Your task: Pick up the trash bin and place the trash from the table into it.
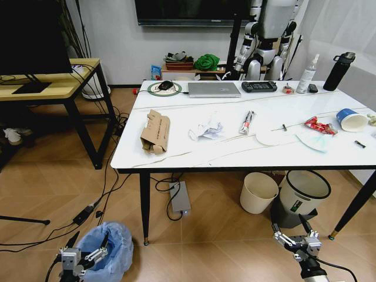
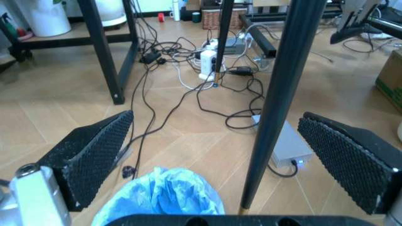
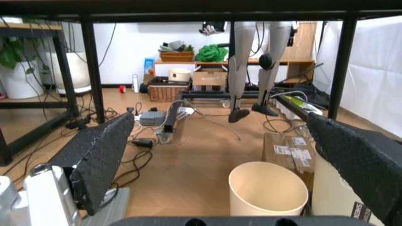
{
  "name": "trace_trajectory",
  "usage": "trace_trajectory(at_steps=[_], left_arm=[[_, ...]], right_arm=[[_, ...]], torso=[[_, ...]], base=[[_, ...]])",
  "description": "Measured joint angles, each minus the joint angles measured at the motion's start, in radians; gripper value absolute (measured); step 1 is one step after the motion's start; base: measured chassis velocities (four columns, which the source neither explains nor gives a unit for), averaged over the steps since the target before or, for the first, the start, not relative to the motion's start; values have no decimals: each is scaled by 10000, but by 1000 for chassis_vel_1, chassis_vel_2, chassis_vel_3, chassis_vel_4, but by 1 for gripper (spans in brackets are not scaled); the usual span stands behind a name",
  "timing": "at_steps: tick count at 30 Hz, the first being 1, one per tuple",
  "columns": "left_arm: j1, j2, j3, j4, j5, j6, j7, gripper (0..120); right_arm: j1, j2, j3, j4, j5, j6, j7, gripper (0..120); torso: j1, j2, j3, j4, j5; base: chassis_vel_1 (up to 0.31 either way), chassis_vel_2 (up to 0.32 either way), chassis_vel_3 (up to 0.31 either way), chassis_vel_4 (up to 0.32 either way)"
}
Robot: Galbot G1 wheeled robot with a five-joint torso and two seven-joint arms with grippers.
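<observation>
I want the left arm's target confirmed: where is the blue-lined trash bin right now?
The trash bin sits on the floor at the robot's left, beside the table's front-left leg, directly under the open left gripper.

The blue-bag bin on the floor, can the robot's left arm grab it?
Probably yes. The left gripper hangs right over the trash bin, jaws open, and nothing lies between them; the table's leg stands just beyond.

Trash bin point(image 1: 108, 251) partly behind left end effector point(image 1: 82, 257)

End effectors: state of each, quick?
Left end effector: open, holding nothing, beside the trash bin.
Right end effector: open, holding nothing.
</observation>
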Motion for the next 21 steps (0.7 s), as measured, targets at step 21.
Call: trace_trajectory(at_steps=[21], left_arm=[[35, -1176, -224, 33, -180, -322, -322, 100]], right_arm=[[189, 680, -554, -25, -599, 275, -44, 100]], torso=[[-364, -871, -505, 0, 3]], base=[[0, 0, 0, 0]])
